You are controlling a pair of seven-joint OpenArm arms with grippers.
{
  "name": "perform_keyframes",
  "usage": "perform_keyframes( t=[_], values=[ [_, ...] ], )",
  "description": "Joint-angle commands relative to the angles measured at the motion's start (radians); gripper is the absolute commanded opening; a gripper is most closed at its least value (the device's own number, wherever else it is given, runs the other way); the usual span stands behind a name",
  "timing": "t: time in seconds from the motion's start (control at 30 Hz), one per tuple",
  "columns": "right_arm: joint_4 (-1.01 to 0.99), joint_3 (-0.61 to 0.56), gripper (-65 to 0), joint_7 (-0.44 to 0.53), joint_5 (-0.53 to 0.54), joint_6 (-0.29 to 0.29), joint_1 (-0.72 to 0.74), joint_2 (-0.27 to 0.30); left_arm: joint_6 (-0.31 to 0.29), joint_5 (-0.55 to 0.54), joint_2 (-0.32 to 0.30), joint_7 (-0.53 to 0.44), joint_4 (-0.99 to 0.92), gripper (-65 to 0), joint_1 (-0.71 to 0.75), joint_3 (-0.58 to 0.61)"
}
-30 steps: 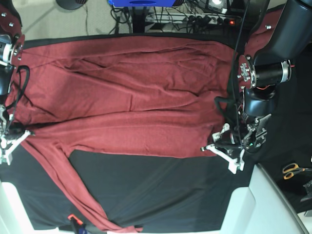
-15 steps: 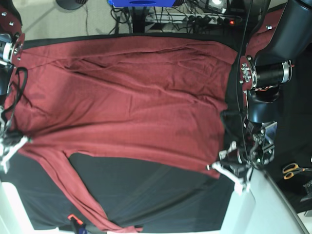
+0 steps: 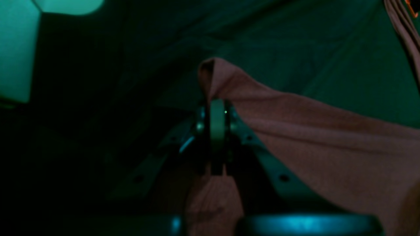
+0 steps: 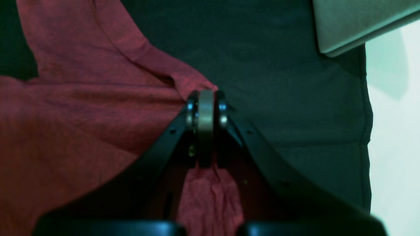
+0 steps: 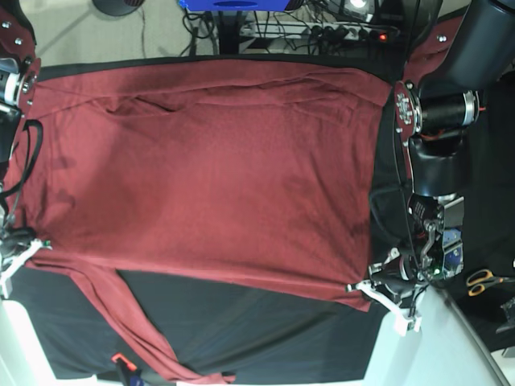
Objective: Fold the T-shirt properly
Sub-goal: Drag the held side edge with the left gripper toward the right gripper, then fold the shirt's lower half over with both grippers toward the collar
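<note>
Holding one corner each, both arms keep the T-shirt (image 5: 217, 169) stretched flat over the black cloth (image 5: 257, 322) on the worktop. The left gripper (image 5: 378, 291) has its jaws closed on the corner of the hem, and the wrist view shows the fabric pinched between them and rising in a small peak. The right gripper (image 5: 18, 256) has its jaws closed on the opposite corner, near the shoulder, with a bunch of red cloth trapped behind the tips. The body of the shirt lies quite smooth; one long sleeve (image 5: 129, 326) runs loose down toward the near edge of the worktop.

In my judgement the risk now is uneven pulling. If one arm moves faster than the other, the edge can go skew and the fold will be crooked. The pinch is small, so the knit may slip out. The free sleeve may also drag and get folded inside.
</note>
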Motion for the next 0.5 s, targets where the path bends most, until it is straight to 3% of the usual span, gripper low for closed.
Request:
perform_keyframes(
  t=[0.0, 0.27, 0.47],
  values=[
    [0.014, 0.002, -64.8, 0.022, 0.006, -0.006, 0.029, 0.021, -0.003, -0.011, -0.007, -0.019, 0.022, -65.0, -0.031, -0.002],
    [0.009, 0.002, -64.8, 0.021, 0.006, -0.006, 0.023, 0.019, -0.003, -0.012, -0.005, -0.019, 0.025, -65.0, 0.026, -0.004],
    [0.009, 0.002, -64.8, 0.016, 0.005, -0.006, -0.012, 0.019, -0.003, -0.012, 0.001, 0.011, 0.147, -65.0, 0.116, -0.004]
  ],
)
